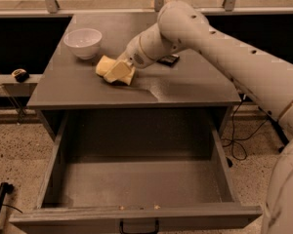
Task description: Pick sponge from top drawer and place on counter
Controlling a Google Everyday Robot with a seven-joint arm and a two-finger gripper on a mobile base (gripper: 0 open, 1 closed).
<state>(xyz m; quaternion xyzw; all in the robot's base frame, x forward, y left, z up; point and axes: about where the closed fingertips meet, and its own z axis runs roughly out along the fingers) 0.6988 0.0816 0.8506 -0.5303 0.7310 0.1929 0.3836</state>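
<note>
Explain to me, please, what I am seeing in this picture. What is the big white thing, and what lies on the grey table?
The big white thing is a robot arm reaching in from the right. The one camera looks down at a grey cabinet from its front. The arm's end, the gripper, is low over the counter, right at a pale yellow sponge. Whether it grips the sponge, I cannot tell. A white bowl also stands there, and behind the arm lies a small dark flat object. Below, the top drawer is pulled open; no sponge lies in it.
</note>
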